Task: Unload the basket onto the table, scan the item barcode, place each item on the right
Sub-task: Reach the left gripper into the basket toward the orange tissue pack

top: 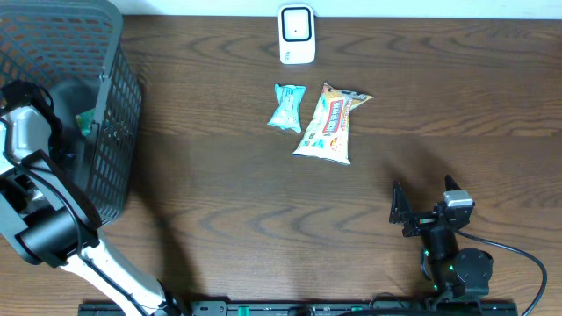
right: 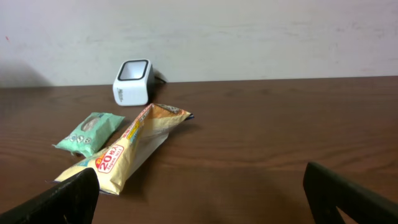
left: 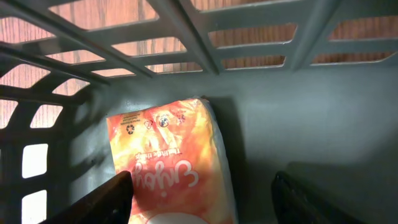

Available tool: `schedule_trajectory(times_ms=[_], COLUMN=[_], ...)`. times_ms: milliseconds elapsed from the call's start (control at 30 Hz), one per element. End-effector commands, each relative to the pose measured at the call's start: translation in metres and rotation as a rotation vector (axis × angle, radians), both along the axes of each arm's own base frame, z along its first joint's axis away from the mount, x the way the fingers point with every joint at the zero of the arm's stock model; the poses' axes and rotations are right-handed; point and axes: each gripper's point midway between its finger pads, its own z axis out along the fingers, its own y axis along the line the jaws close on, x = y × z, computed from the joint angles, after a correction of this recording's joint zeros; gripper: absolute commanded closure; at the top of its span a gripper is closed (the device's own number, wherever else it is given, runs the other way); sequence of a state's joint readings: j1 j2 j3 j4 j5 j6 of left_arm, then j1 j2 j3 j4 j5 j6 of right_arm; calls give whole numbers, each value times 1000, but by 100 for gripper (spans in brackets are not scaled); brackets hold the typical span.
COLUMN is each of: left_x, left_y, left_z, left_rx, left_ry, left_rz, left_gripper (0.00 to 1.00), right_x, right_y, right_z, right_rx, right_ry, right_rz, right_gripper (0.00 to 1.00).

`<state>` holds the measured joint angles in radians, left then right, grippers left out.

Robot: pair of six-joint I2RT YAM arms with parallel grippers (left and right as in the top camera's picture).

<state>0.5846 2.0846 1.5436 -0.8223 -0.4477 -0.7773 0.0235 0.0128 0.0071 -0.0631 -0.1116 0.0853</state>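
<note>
Left gripper (left: pixel 205 202) is down inside the grey basket (left: pixel 298 124). Jaws are spread. One finger (left: pixel 112 199) meets the edge of an orange snack packet (left: pixel 168 155); the other (left: pixel 311 202) stands clear of it over bare grey plastic. No pinch on the packet. The packet lies between the fingers below the lattice wall, its print upside down to the wrist camera. The basket (top: pixel 114 132) sits at the far left corner of the table (top: pixel 219 219).

Right gripper (right: pixel 208 196) is raised over the near right part of the table, jaws wide apart, holding and touching nothing.

White barcode scanner (top: pixel 297 35) stands at the middle of the far edge. A teal packet (top: pixel 288 107) and a yellow snack bag (top: pixel 329 125) lie just beside each other in front of it.
</note>
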Motion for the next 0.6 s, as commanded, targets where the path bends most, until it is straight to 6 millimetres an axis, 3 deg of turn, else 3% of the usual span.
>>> schedule_trajectory(times_ms=[0,133,167,300,400,567], left_x=[-9,-16,-19,-26,-27,-20], left_y=[-3,-7,-9,-13,-14,-22], left_z=[-6,-13,-16,-22,-21,1], left_rx=[-16,-31,-37,-53,-65,-93], left_ry=[48,71,79,104,126,49], left_rz=[-2,-2,-1,-2,-45,-60], left_gripper=[30,30,35,65,92,93], right_x=[0,0,0,0,0,0], right_y=[-3,-3,-3,-3,-3,-3], right_z=[-1,-1,-1,-1,-1,-1], right_rx=[-16,-16,-16,-16,-16,-16], right_ry=[0,0,0,0,0,0], right_rz=[-11,-11,-11,-11,-11,-11], right_gripper=[1,1,1,1,1,1])
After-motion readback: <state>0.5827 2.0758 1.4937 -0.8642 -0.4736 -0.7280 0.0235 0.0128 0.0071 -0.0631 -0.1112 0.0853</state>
